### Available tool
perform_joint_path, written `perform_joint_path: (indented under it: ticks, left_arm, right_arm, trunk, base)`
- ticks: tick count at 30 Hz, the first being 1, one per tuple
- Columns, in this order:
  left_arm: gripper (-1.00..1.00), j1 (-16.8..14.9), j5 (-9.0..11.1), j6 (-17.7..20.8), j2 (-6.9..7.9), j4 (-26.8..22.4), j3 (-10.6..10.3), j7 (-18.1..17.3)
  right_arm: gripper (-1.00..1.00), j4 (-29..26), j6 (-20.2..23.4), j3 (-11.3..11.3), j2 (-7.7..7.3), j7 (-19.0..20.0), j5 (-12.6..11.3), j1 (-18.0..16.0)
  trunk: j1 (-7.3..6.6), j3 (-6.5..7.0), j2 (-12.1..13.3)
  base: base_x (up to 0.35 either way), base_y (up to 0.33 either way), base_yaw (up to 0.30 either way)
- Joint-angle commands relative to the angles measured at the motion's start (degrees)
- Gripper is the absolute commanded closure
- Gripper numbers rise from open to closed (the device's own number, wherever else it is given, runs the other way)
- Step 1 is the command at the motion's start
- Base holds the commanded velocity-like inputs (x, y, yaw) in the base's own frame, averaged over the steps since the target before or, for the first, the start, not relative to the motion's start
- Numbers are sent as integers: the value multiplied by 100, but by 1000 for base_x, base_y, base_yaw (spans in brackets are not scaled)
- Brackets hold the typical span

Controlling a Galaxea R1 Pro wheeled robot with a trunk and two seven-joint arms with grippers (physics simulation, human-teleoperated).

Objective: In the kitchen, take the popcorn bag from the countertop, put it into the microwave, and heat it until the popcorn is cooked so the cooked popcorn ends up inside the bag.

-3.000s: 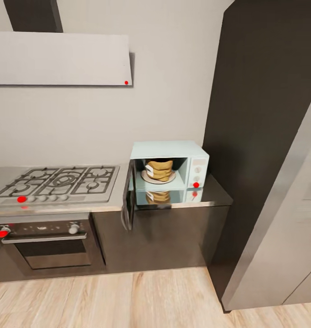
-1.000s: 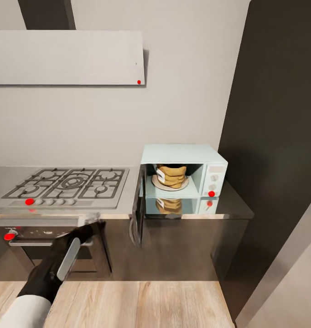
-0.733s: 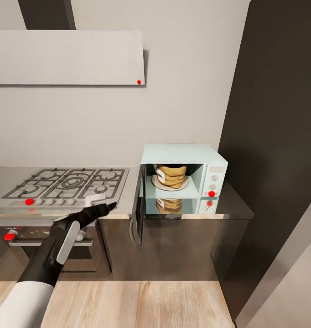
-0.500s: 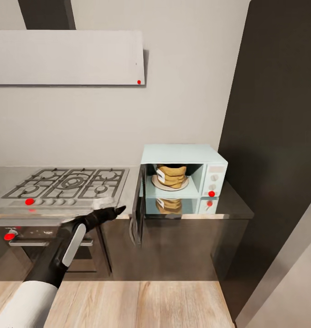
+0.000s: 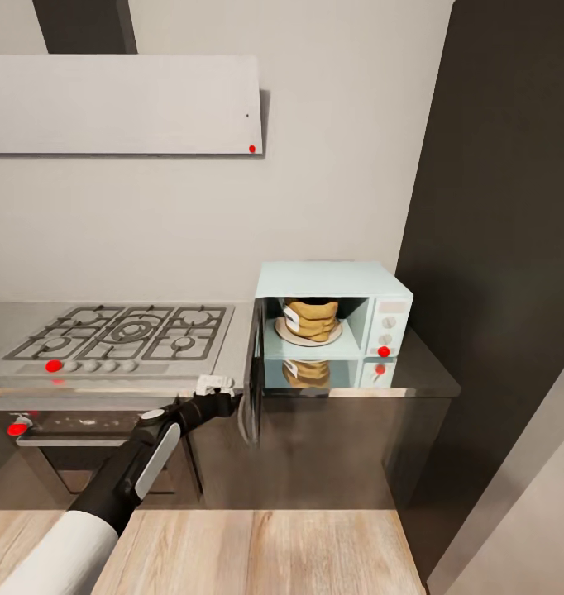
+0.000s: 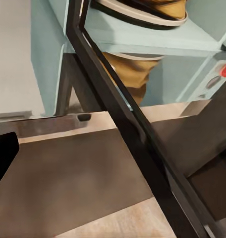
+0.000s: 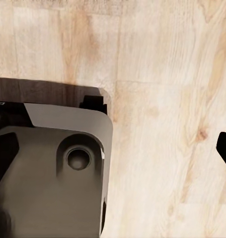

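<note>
Head view: the tan crumpled paper popcorn bag sits on a round pale plate inside the pale mint-white boxy microwave, which stands on the grey brushed-steel countertop. Its dark glass door hangs open. The left gripper reaches just left of the door's near edge; its opening cannot be told. Right wrist view looks down on pale wooden floor, with the right gripper's dark fingertips set wide apart.

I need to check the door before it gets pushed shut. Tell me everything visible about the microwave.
The microwave is a pale mint-white box standing on the grey steel countertop, beside the gas hob and against the wall. Its dark-framed door hangs wide open toward the robot. Inside, the tan popcorn bag stands on a round plate. Two knobs and a red dot sit on its panel. The left claw hovers near the door's outer face.
</note>
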Motion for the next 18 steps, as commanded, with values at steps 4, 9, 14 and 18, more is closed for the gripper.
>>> perform_joint_path:
  ticks: [4,9,14,18]
  left_arm:
    - [-100,-3,60,34,0,-18,0,-4]
    - [-100,-1,80,29,-1,10,11,-577]
    - [-100,-1,76,28,-12,6,14,-717]
    - [-100,-1,68,28,-161,20,8,-694]
  right_arm:
    - [-100,8,-22,-48,-7,17,55,-7]
    - [-100,14,-384,-48,9,9,49,-7]
    - [-100,14,-405,-48,16,8,48,-7]
    - [-100,14,-405,-48,16,8,48,-7]
  trunk:
    - [1,-7,-5]
    - [1,-3,-5]
    - [1,10,-5]
    - [1,21,-5]
  base:
    - [0,0,0]
    - [0,0,-84]
    - [0,0,-217]
    - [0,0,-230]
